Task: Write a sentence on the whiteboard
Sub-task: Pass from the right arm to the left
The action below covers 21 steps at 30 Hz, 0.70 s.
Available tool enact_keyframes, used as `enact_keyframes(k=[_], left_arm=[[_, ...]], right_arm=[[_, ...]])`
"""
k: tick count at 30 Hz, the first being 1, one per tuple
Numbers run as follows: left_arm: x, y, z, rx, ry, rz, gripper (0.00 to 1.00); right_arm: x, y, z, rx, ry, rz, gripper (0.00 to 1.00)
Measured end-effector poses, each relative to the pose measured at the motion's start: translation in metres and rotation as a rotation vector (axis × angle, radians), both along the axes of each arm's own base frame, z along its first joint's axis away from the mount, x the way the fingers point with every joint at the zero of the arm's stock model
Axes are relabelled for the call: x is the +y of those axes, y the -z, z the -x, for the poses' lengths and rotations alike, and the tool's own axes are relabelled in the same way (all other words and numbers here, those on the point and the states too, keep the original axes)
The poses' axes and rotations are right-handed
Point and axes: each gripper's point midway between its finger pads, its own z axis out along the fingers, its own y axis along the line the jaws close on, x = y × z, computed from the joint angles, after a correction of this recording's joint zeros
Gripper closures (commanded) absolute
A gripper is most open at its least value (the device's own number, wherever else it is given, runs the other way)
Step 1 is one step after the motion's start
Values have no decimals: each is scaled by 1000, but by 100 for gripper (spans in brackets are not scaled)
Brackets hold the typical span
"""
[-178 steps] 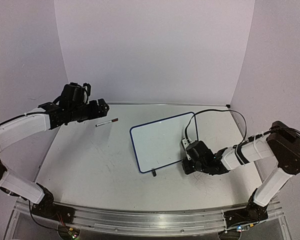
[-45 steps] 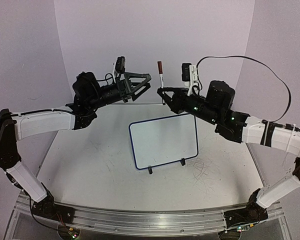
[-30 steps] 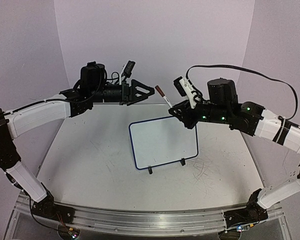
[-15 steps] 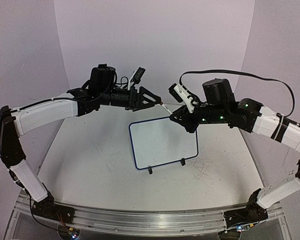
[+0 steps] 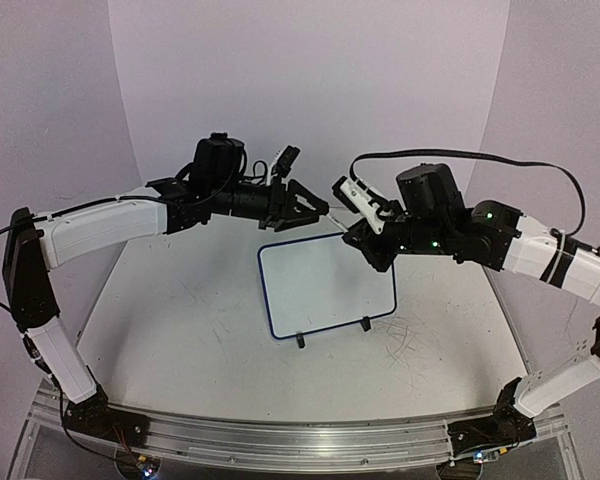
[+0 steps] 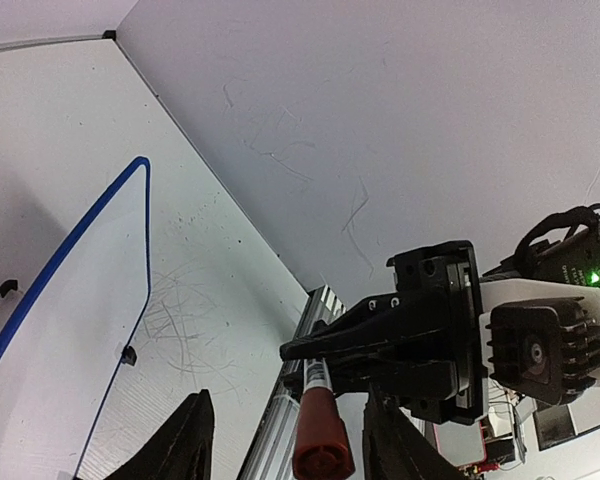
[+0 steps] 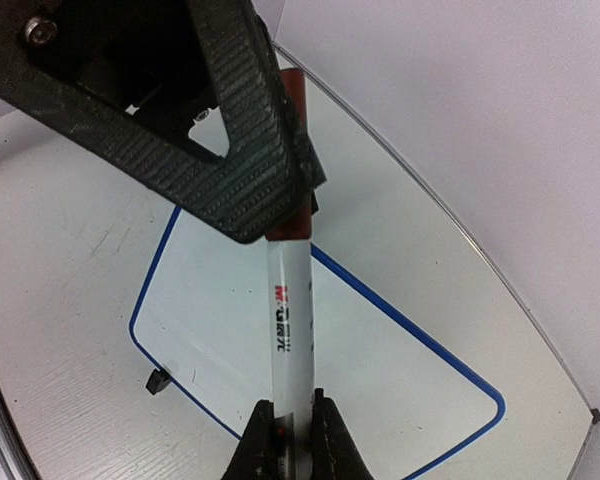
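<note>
The whiteboard (image 5: 280, 300) stands tilted on the table, blue-rimmed, on black clip feet; its face is blank and no sentence is in view on it. Above its far edge my right gripper (image 5: 348, 224) is shut on the white barrel of a marker (image 7: 288, 310), and the marker's dark-red cap (image 6: 320, 440) points toward the left arm. My left gripper (image 5: 324, 211) meets it from the left, with its fingers (image 7: 230, 130) on either side of the cap. In the left wrist view a gap shows on both sides of the cap, so the left gripper (image 6: 285, 392) is open.
Purple walls close in the back and both sides. The tabletop (image 5: 180, 320) is scuffed, with scribble marks (image 5: 410, 335) right of the board. An aluminium rail (image 5: 280, 435) runs along the near edge. A black cable (image 5: 500, 160) arcs over the right arm.
The left gripper has moved right until its fingers flank the marker cap, and its jaws have narrowed. The right gripper has tipped the marker toward it and shifted slightly left.
</note>
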Motion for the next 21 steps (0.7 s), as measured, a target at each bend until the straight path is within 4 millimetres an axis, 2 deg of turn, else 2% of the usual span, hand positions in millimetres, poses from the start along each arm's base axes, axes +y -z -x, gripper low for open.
enact_keyframes(k=[4,7,15,21], left_arm=[[0,1,1,28,-4,-1,58],[0,1,0,38,-9,-1,56],[-1,2,-1,59,-21,-2,60],[-5,8,-5,76,-29,-11,70]], right_arm=[[-3,3,-2,-15,15,26,100],[-5,5,-3,-24,25,40,100],[-6,11,-3,-35,35,70,100],[-4,11,-1,-40,33,75,100]])
